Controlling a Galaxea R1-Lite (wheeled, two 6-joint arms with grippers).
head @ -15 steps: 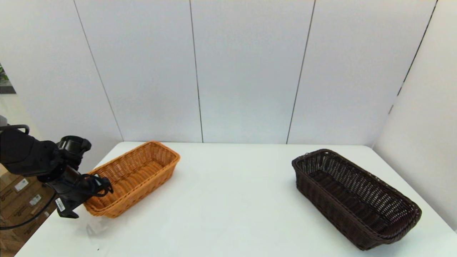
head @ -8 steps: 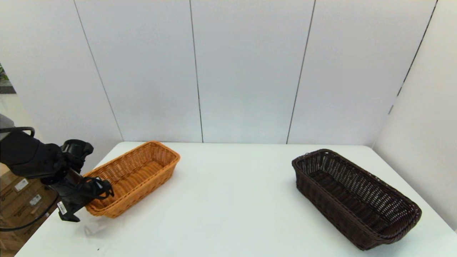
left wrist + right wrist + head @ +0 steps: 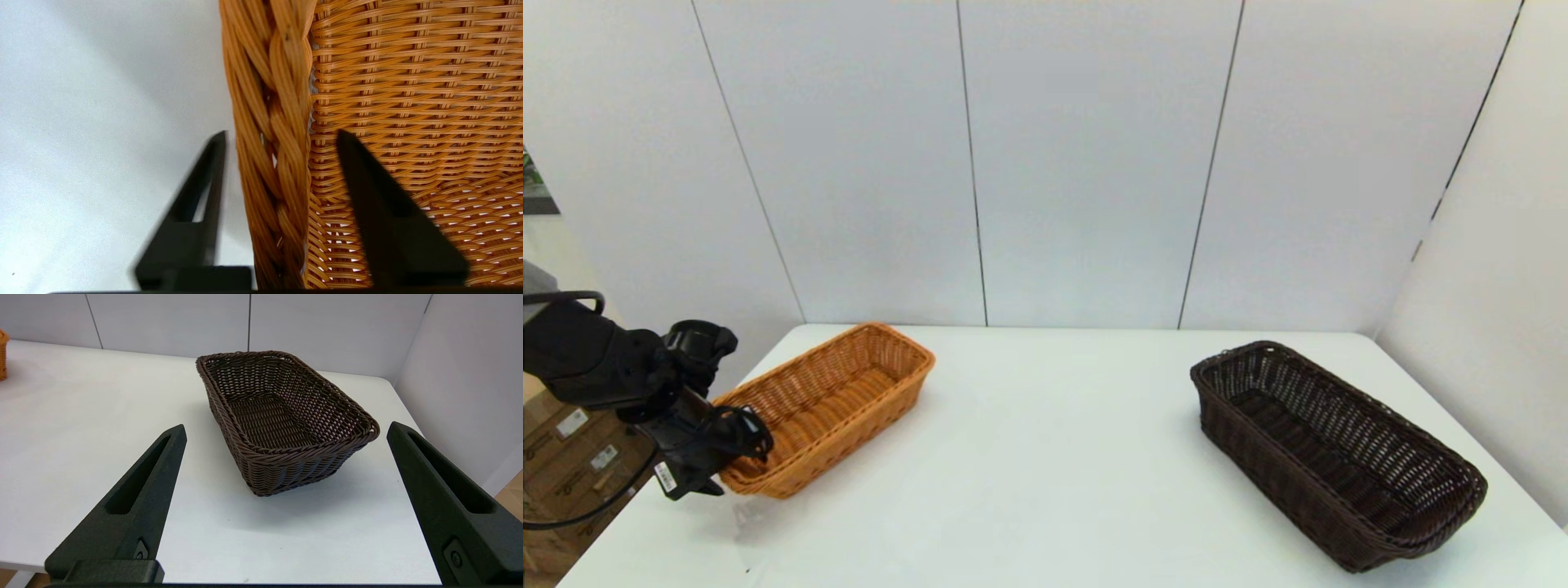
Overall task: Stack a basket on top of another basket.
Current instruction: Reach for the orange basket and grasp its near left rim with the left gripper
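Observation:
The orange-tan basket lies at the table's back left, slanted, with its near end at the left edge. My left gripper sits at that near end. In the left wrist view the left gripper is open and straddles the braided rim, one finger outside the wall and one inside, with small gaps on both sides. The dark brown basket rests empty on the right side of the table. My right gripper is open wide, held back off the table's near edge and facing the dark basket.
The white table is bounded by white wall panels at the back and right. Cardboard boxes stand on the floor beyond the table's left edge. A corner of the orange basket shows in the right wrist view.
My left gripper has partly closed at the orange basket's near end. Both baskets lie where they were.

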